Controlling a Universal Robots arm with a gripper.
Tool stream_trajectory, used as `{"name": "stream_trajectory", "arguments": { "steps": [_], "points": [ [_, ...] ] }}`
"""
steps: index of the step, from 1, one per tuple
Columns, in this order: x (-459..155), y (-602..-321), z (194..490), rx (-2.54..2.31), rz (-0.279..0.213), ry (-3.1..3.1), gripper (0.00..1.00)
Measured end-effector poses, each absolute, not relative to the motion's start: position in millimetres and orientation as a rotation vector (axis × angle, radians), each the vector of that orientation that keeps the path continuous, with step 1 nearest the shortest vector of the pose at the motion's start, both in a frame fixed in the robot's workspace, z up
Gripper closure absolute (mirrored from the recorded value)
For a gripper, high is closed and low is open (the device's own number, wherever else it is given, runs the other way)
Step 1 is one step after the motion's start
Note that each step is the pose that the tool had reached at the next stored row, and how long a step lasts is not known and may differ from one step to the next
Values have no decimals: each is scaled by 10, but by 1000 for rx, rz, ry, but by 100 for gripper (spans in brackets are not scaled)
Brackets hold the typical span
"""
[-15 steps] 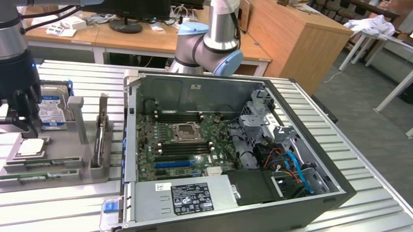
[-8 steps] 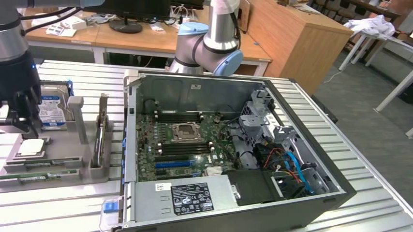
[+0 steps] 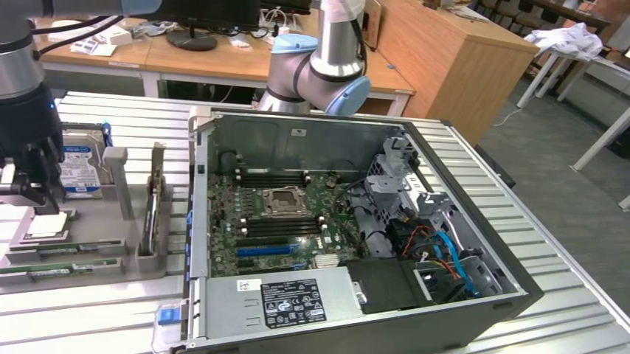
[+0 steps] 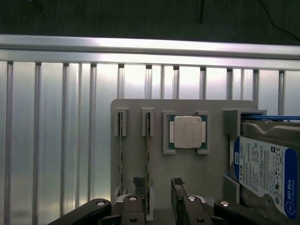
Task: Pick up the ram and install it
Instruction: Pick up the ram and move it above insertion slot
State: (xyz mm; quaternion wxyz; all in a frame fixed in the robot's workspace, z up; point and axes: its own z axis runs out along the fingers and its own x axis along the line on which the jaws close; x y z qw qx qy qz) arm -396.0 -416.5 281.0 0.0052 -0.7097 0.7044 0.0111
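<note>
Ram [image 4: 147, 154]: stood on edge in a slot of the grey tray [image 4: 211, 187], not yet lifted; probably kept upright to offer both flat faces for a pinch.
Second stick [image 4: 121, 154]: same pose in the neighbouring slot, set apart to leave room for a finger.
Pincer [image 4: 157, 183]: part open, poised over the ram, one finger to each side.
Chip [image 4: 187, 132]: flat in its own recess, just beside the ram.
Hard drive [image 4: 262, 173]: beyond the chip, at the tray's edge.
Computer case [image 3: 355, 221]: open on the desk [image 3: 99, 324], at the exterior view's right of the tray, board exposed for fitting.
</note>
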Motion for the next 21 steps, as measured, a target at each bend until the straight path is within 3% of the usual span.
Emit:
{"name": "stream_trajectory", "arguments": {
  "steps": [21],
  "points": [
    [-3970, -4166, 2677, -2220, 30, 2203, 64]
  ]
}}
